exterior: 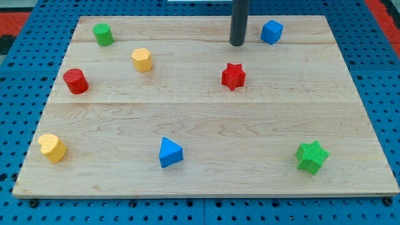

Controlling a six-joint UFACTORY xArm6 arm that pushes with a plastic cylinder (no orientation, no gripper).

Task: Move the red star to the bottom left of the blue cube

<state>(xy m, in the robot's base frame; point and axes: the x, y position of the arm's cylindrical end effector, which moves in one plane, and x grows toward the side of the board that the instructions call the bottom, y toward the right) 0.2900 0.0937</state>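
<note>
Camera view gives the whole board [206,128] at once, and the rod stands near the top edge, its tip [237,44] down on the wood just to the left of the blue cube [272,31]. No pincer on this arm, so nothing is clenched or released: only a bare tip, touching no block. The red star [233,76] sits below the tip, almost straight down the view and a shade to the left, near but clearly apart from it. And that is the line that counts: the star lies below and left of the cube already, yet with a fair gap between them, so a push from this side would likely drive it down the board, away from the cube. The tip probably needs to swing round under the star first. Elsewhere, well clear: green cylinder [103,34], yellow block [142,60], red cylinder [75,81], yellow heart [52,147], blue triangle [170,152], green star [311,156].
</note>
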